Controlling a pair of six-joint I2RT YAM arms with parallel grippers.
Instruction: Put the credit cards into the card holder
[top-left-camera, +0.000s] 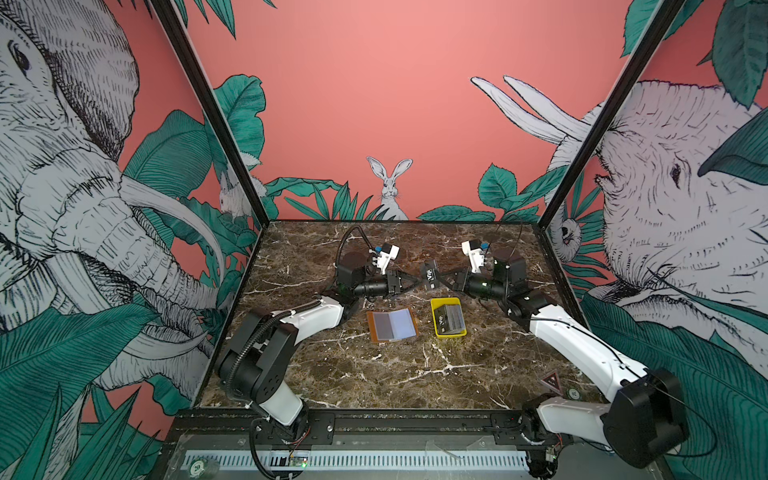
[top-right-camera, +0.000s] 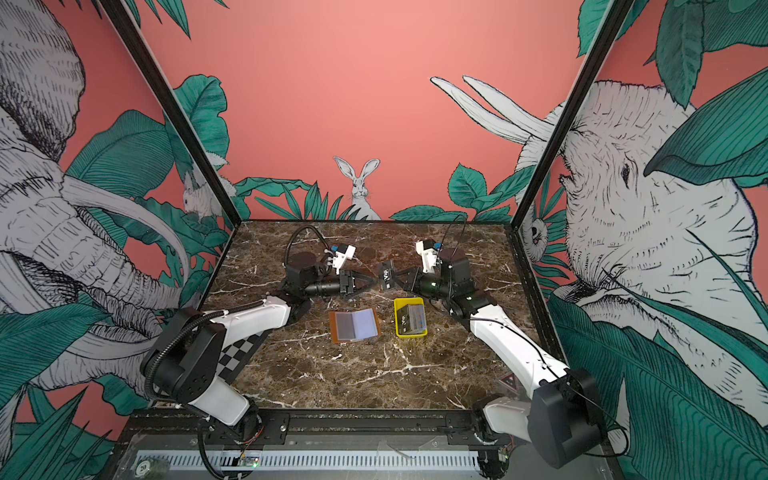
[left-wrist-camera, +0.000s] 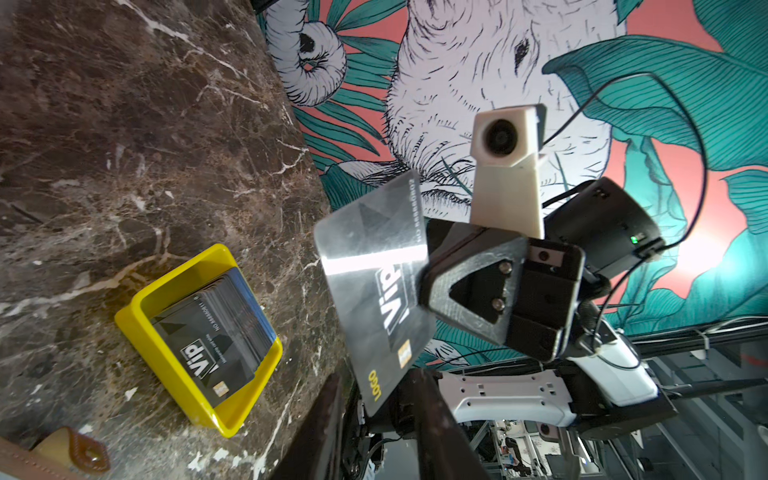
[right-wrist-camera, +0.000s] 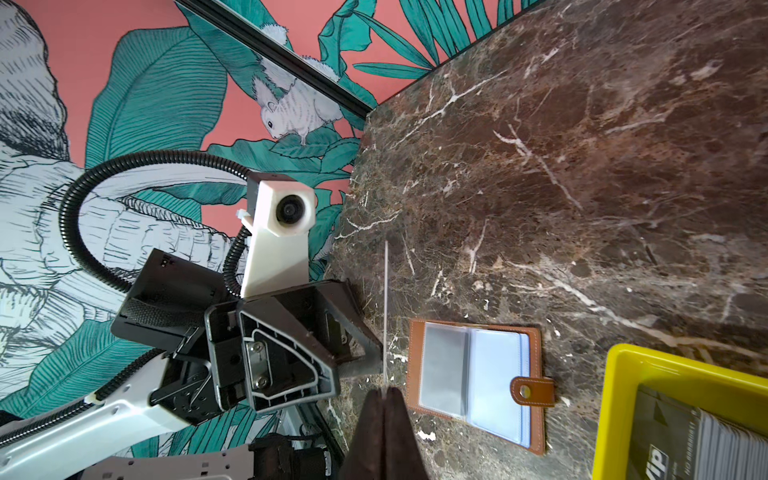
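Note:
A dark "Vip" credit card hangs upright above the table's far middle, and my right gripper is shut on one end of it. In the right wrist view this card shows edge-on, rising out of the closed fingers. My left gripper is open, and the card's other end sits between its spread fingers. More credit cards are stacked in the yellow tray. The tan card holder lies open and flat on the table, its clear sleeves facing up.
The yellow tray stands just right of the card holder, below both grippers. Both sit on the brown marble tabletop. Black frame posts and patterned walls close in the left, right and far sides.

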